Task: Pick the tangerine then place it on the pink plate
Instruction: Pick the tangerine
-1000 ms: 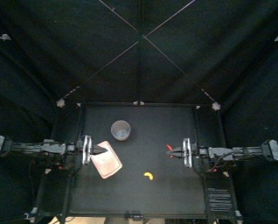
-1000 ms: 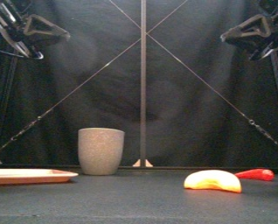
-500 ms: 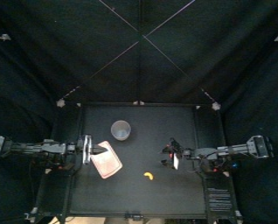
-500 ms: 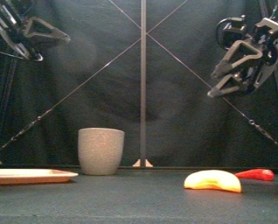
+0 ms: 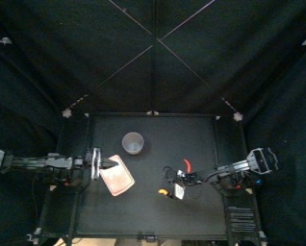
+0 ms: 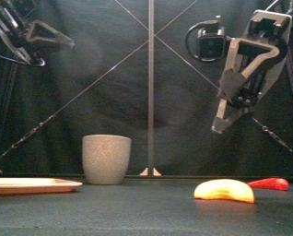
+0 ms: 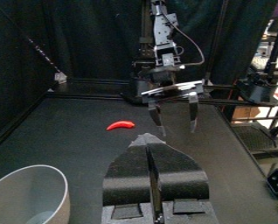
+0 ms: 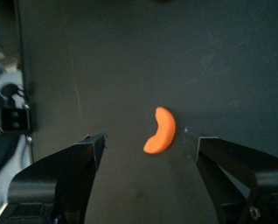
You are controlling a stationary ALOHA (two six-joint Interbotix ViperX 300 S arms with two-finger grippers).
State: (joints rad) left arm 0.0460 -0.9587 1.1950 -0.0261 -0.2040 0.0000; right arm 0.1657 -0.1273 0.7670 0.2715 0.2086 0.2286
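Hanging above the tangerine (image 8: 162, 130) with the right gripper (image 6: 219, 122) spread wide — nothing between the jaws. Lying loose on the table (image 5: 130, 216), right of the pink plate (image 5: 117, 179) and clear of it, slightly nearer the front. Parked just beside the plate's left edge with the left gripper (image 7: 153, 149) pinched narrow, holding nothing. None of the task done, apparently: left to lower, grip, lift and carry across to the plate — seemingly bare.
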